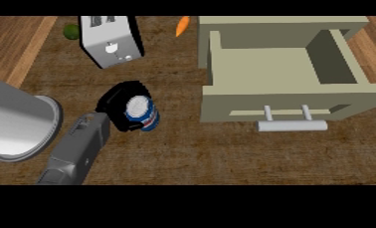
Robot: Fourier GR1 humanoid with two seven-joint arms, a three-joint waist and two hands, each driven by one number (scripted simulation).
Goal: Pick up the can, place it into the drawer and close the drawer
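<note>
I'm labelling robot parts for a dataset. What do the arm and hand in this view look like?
One arm shows: a boxy, dark grey forearm with flat faceted sides, ending in a glossy black hand with rounded fingers. No cables or sleeve are visible.

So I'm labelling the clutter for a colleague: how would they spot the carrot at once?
Start at the open beige drawer on the right of the counter. Just off its back left corner, right of the silver toaster, lies the carrot. It is the only orange thing, slim and pointed.
</note>
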